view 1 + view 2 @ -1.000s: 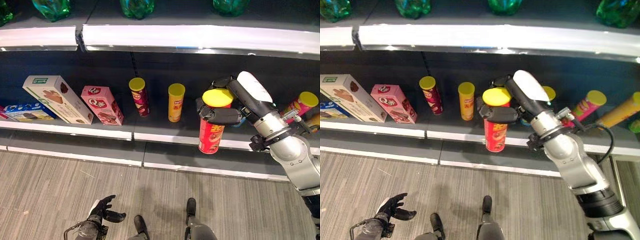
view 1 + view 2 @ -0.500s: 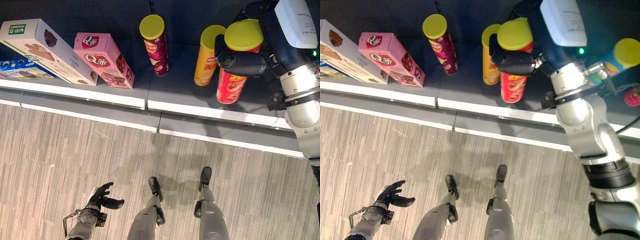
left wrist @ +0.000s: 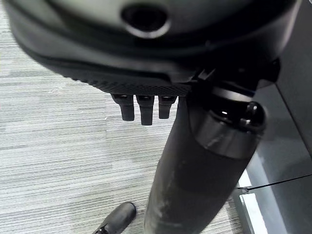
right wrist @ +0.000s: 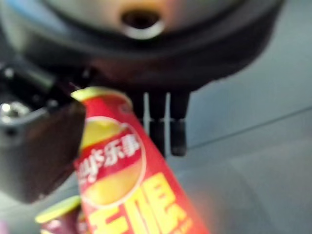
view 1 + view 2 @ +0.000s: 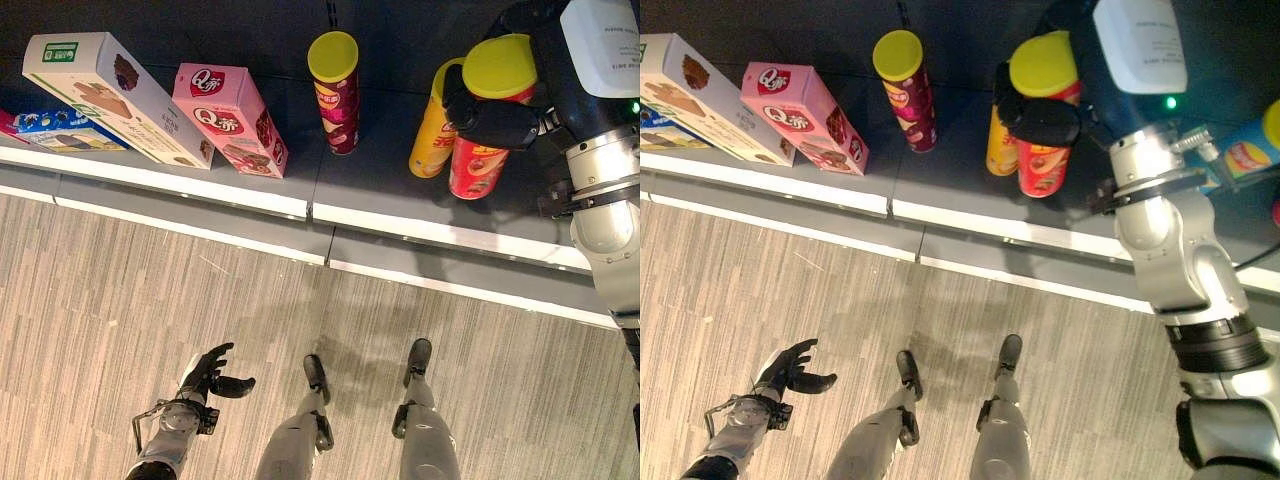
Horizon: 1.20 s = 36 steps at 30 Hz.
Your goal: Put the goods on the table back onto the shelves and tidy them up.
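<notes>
My right hand (image 5: 497, 124) is shut on a red chip can with a yellow lid (image 5: 473, 168), thumb across its front near the top. The can stands upright over the dark lower shelf (image 5: 380, 185), right beside a yellow can (image 5: 430, 150); I cannot tell if its base touches the shelf. In the right wrist view the red can (image 4: 126, 195) sits between the thumb (image 4: 39, 146) and fingers (image 4: 165, 126). My left hand (image 5: 207, 378) hangs open low over the floor, holding nothing.
Further left on the shelf are a maroon can (image 5: 338, 95), a leaning pink box (image 5: 232, 120), a white and green box (image 5: 115, 95) and a blue cookie pack (image 5: 60, 132). A blue can (image 5: 1245, 155) lies right of my arm. Grey wood-look floor (image 5: 120, 290) is below.
The camera has tilted down. My right hand has carried the red can from in front of the shelf edge to above the shelf, beside the yellow can. The left hand stays low.
</notes>
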Tool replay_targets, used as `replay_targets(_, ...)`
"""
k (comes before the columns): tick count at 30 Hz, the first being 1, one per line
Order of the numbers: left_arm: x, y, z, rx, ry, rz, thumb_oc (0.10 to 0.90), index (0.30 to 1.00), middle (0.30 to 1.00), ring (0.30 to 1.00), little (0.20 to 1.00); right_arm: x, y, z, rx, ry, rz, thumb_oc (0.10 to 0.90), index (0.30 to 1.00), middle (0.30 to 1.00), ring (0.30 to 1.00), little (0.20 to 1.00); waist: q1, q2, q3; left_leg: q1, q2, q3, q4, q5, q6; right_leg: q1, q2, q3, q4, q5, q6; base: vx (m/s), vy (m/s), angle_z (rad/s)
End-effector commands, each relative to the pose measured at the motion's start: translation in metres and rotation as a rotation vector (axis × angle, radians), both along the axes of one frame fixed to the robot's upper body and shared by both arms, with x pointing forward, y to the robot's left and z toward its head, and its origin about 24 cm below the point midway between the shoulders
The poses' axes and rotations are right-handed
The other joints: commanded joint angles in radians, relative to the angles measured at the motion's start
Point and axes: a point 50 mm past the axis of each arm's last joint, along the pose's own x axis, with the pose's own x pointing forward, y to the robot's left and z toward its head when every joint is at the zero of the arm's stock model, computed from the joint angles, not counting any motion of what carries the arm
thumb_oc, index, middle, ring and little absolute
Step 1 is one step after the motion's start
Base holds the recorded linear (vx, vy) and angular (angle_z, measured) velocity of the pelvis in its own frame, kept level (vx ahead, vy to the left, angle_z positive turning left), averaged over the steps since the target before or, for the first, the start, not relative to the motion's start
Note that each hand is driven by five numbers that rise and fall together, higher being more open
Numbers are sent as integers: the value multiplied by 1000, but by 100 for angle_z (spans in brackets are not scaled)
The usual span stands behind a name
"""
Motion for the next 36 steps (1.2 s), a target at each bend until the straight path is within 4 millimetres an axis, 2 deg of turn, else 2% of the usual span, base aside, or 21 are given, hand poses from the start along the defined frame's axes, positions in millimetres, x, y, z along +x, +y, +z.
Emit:
replay_targets(1, -12, 22, 0, 87, 27, -3, 800, 900, 900, 900, 900, -34, 10, 64, -9, -384, 46, 400, 300, 300, 300, 300, 10, 35, -68, 67, 72, 29, 38, -145, -55, -20, -99, 9, 169, -164, 139, 0, 0, 0)
replay_targets(13, -13, 19, -2, 89, 33, -17, 800, 900, 900, 900, 900, -30, -1, 72, -10, -405, -19, 400, 300, 300, 300, 300, 17, 44, -64, 64, 86, 34, 38, -138, -67, -24, -94, -2, 175, -172, 138, 9, -18, 0)
replay_targets(14, 16, 79, 47, 242, -115, 165, 800, 900, 900, 900, 900, -33, -60, 47, 277, -268, -20, 400, 300, 300, 300, 300, -31, -64, -38, -20, 139, 16, 85, -144, -135, -60, -192, 48, 102, -23, 177, 24, -31, 0)
replay_targets(17, 1, 83, 35, 244, -58, 204, 800, 900, 900, 900, 900, -33, -61, 47, 271, -287, -43, 400, 300, 300, 300, 300, -16, -67, -46, -5, 148, 27, 61, -129, -144, -69, -191, 35, 94, -32, 177, -7, -34, 11)
replay_targets(22, -11, 79, 24, 243, -10, 196, 800, 900, 900, 900, 900, -33, -58, 51, 235, -302, -62, 400, 300, 300, 300, 300, -8, -57, -51, 5, 156, 32, 58, -128, -151, -77, -199, 35, 101, -43, 177, -11, 2, -2)
replay_targets(36, -5, 74, 26, 236, -41, 169, 800, 900, 900, 900, 900, -40, -56, 63, 203, -397, -87, 400, 300, 300, 300, 300, -9, -50, -53, 12, 166, 32, 25, -115, -158, -90, -201, 28, 92, -33, 177, -6, 2, 2)
